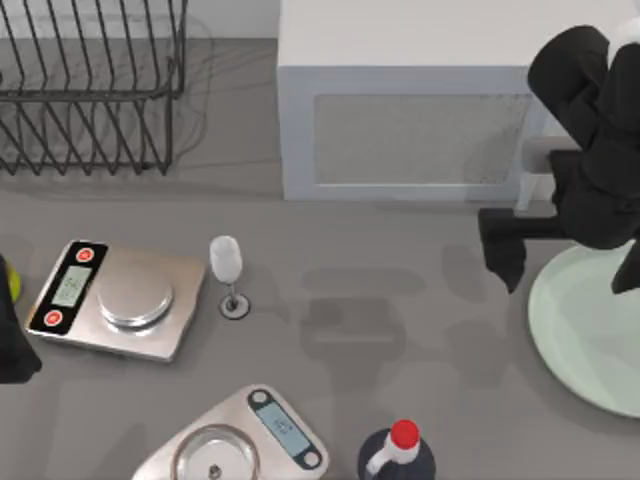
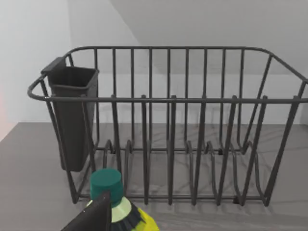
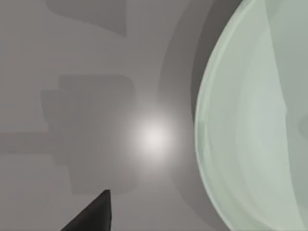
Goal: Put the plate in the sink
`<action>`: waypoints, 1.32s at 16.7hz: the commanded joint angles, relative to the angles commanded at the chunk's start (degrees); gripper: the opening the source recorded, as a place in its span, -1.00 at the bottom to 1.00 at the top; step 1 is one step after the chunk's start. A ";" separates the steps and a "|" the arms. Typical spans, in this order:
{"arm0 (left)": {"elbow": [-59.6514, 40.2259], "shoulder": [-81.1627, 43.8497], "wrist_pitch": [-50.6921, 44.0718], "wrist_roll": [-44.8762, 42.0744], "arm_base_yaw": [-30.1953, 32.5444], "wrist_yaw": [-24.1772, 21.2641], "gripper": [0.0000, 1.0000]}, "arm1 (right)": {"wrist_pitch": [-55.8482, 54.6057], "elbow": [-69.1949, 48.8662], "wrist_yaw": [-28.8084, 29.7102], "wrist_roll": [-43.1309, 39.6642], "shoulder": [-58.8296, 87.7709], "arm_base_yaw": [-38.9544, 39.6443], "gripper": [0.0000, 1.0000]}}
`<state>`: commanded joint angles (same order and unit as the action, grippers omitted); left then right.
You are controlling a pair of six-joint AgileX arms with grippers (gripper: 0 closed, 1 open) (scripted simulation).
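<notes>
Grey tabletop (image 1: 400,330) carries everything, and I see no sink here, only a white cabinet block (image 1: 400,130) at the back. Pale green, the plate (image 1: 590,340) lies flat at the right edge, not yet lifted. My right gripper (image 1: 560,262) hovers over its rim, one finger (image 1: 503,250) outside it; I cannot tell its jaws. My left arm (image 1: 12,340) sits parked far left. I judge nearly everything remains.
</notes>
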<state>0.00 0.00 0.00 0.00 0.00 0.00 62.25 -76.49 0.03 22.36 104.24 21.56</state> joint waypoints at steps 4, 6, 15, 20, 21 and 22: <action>0.00 0.00 0.00 0.00 0.00 0.00 1.00 | -0.30 0.33 -0.01 -0.06 -0.09 -0.29 1.00; 0.00 0.00 0.00 0.00 0.00 0.00 1.00 | -2.36 1.88 -0.02 -0.07 0.84 -0.23 1.00; 0.00 0.00 0.00 0.00 0.00 0.00 1.00 | -22.04 12.60 0.05 0.28 9.41 0.14 1.00; 0.00 0.00 0.00 0.00 0.00 0.00 1.00 | -22.09 12.64 0.05 0.28 9.45 0.14 0.85; 0.00 0.00 0.00 0.00 0.00 0.00 1.00 | -22.09 12.64 0.05 0.28 9.45 0.14 0.70; 0.00 0.00 0.00 0.00 0.00 0.00 1.00 | -22.09 12.64 0.05 0.28 9.45 0.14 0.55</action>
<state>0.00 0.00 0.00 0.00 0.00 0.00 40.16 -63.85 0.08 22.64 113.69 21.70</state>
